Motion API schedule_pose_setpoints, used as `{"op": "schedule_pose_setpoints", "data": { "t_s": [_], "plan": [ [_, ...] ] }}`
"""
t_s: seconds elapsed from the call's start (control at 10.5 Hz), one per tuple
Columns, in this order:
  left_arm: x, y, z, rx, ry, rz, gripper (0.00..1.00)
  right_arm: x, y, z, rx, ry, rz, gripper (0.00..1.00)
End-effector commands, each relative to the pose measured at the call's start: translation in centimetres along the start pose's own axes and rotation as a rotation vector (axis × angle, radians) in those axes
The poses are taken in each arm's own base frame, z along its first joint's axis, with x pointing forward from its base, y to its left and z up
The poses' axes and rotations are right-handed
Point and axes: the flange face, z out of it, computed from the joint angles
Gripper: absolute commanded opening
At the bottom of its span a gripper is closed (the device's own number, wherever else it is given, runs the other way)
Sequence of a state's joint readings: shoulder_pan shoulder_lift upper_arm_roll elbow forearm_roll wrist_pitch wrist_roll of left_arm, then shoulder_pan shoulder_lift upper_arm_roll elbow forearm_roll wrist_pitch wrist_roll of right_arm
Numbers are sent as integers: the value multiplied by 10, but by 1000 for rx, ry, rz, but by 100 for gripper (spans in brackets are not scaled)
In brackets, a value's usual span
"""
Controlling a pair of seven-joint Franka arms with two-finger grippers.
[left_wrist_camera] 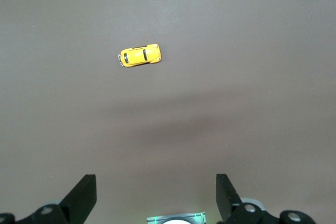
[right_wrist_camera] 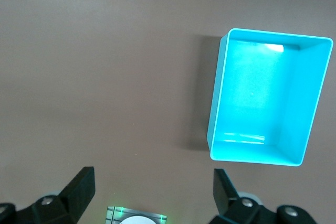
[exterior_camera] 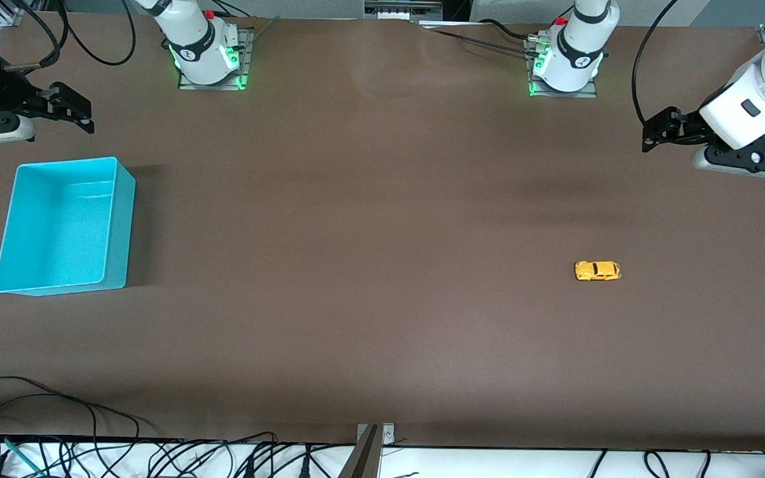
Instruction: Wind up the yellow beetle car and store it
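Untouched so far, the yellow beetle car (exterior_camera: 597, 271) sits on the brown surface (exterior_camera: 369, 265) below and apart from the left pincer (exterior_camera: 655, 136), which hangs released over the surface's edge, while the right pincer (exterior_camera: 80, 113), also released and empty, waits beside the turquoise bin (exterior_camera: 120, 226). So small and rounded, the car could likely squirt from the fingers or roll away if pinched off-centre. Its winding mechanism cannot be made out, and both arms are partly cut off.

Beetle car (exterior_camera: 597, 271) on bench (exterior_camera: 369, 265) toward the left arm's end, bin (exterior_camera: 64, 226) at the right arm's edge, well apart.
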State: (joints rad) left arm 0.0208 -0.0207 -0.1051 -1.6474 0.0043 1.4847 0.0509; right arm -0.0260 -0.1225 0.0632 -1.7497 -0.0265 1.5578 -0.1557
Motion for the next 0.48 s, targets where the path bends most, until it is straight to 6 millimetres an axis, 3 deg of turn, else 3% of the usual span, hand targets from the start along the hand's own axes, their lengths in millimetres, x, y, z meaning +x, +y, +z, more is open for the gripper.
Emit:
{"op": "schedule_pose_setpoints", "data": {
  "t_s": [0.0, 0.38],
  "plan": [
    [1, -1, -7, 17, -7, 3, 100, 0, 1, -6, -8, -15, -4, 100],
    [2, -1, -10, 16, 2, 1, 100, 0, 2, -6, -8, -15, -6, 100]
  ]
}}
